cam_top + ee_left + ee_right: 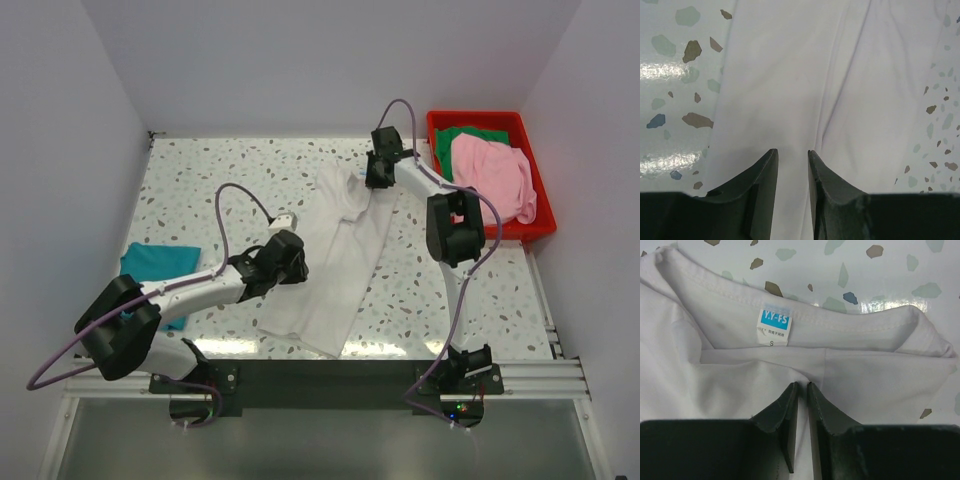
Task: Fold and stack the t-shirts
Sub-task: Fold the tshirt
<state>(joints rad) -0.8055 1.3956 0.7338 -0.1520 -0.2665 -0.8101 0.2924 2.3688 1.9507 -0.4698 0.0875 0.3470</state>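
Off-white t-shirt (335, 262) lies lengthwise, bare worktop (200, 190) either side; right pincer (802, 384) nips its collar, left pincer (792, 151) narrowly agape above it; red bin (480, 116) far right

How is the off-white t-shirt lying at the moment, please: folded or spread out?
Partly folded: the off-white t-shirt lies as a long narrow strip on the table, its layers overlapping lengthwise, not yet a compact bundle.

Off-white t-shirt (338, 262) (blue-and-white label (775, 324))

Speckled terrazzo table (200, 190), red plastic bin (478, 116) at its far right corner — plain white walls (300, 60) around.
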